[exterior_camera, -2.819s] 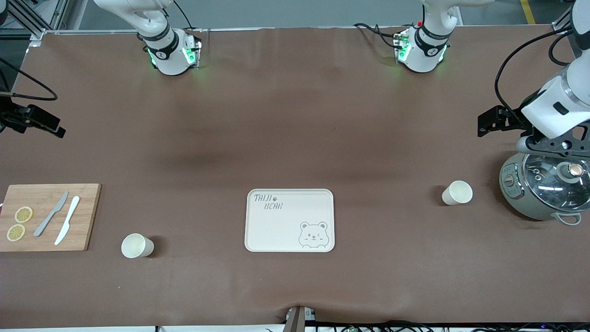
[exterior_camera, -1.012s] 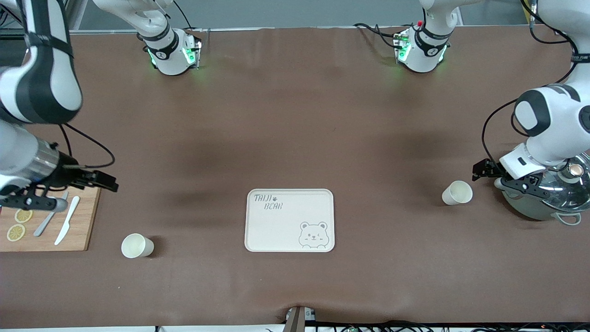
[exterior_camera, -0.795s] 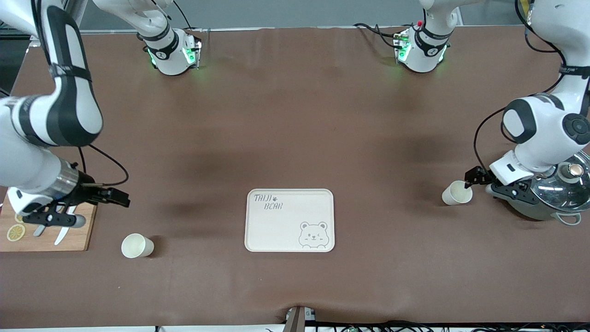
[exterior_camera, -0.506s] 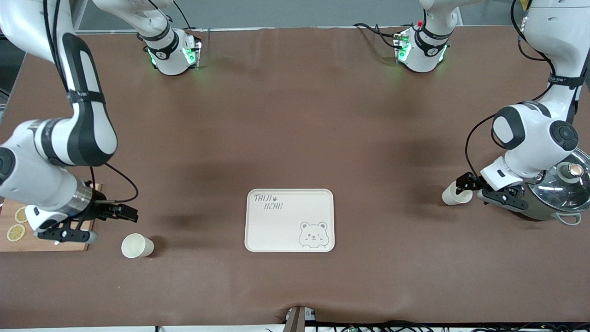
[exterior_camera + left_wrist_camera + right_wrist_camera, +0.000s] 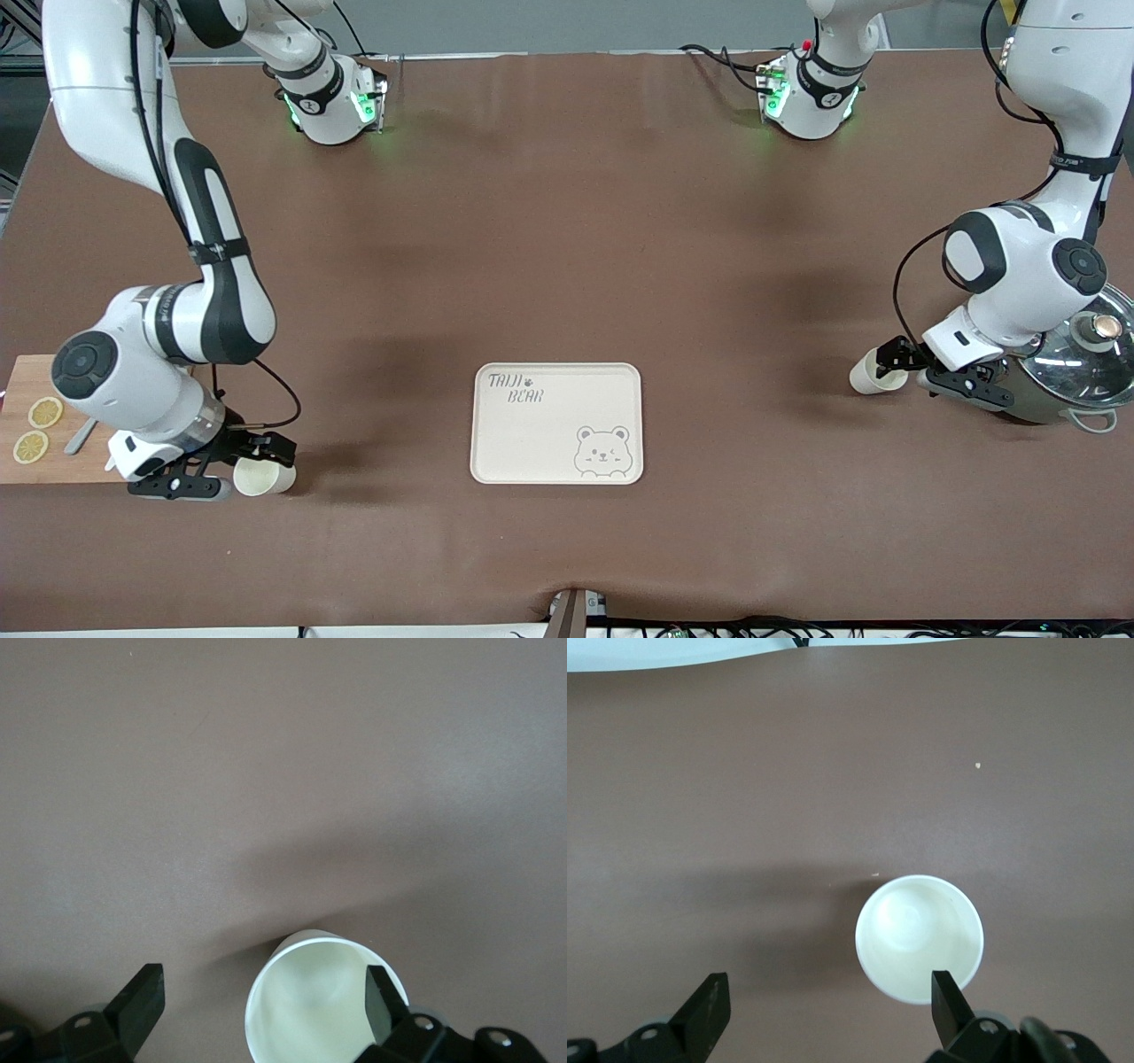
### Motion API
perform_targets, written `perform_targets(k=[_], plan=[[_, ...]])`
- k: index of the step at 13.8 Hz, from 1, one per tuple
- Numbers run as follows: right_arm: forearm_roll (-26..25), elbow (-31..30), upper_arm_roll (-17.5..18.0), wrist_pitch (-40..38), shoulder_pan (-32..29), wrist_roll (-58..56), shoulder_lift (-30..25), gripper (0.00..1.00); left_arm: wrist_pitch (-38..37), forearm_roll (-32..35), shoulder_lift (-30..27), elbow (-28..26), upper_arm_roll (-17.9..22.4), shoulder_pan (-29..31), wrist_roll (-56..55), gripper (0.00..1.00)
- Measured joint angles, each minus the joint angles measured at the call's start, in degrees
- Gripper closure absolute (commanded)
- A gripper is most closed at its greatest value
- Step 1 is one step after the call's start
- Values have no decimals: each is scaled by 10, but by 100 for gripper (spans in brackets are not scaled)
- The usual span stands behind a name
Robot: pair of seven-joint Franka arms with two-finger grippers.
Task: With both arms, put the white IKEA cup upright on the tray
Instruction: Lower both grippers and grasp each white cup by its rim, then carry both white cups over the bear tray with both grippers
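Observation:
Two white cups stand upright on the brown table. One cup [image 5: 266, 479] is beside the cutting board at the right arm's end; the other [image 5: 870, 380] is beside the cooker at the left arm's end. The cream tray [image 5: 549, 434] lies between them, bare. My right gripper [image 5: 270, 450] is open, low over its cup [image 5: 919, 937]. In the right wrist view [image 5: 828, 1005] the cup sits toward one finger [image 5: 946, 999]. My left gripper [image 5: 889, 354] is open, low over its cup [image 5: 323, 1001]. In the left wrist view [image 5: 261, 1001] one finger [image 5: 381, 997] overlaps the rim.
A wooden cutting board [image 5: 22, 461] with lemon slices [image 5: 44, 412] lies at the right arm's end, partly hidden by that arm. A grey cooker [image 5: 1019, 408] with a glass lid [image 5: 1076, 359] stands at the left arm's end, under the left arm's wrist.
Both arms have swung in from the table's ends and come down, each bringing its open gripper to the cup on its side. The cups and tray have not moved.

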Motion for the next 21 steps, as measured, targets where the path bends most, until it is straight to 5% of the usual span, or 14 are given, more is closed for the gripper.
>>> perform_targets(k=[5,6,7,8,11,16,19,21], plan=[[-1,1,0,58,1,-8,41,0,3,0,24,0,0,1,0,0],[-3,1,-1,66,1,-8,46,0,3,0,29,1,1,2,0,67],[-5,1,-2,71,1,-8,50,0,4,-2,33,1,1,4,0,100],[-6,1,-3,74,0,-9,53,3,4,-4,36,1,1,8,0,100],[-13,1,-4,75,0,-22,57,44,5,-5,37,3,1,20,-1,100],[-24,0,-5,74,0,-26,57,82,5,-6,37,23,-2,11,-34,100],[-43,0,-5,74,0,-27,57,100,3,-6,37,44,-5,-9,-81,100],[-46,1,-5,75,0,-28,57,100,-12,-6,37,66,-6,-37,-136,100]])
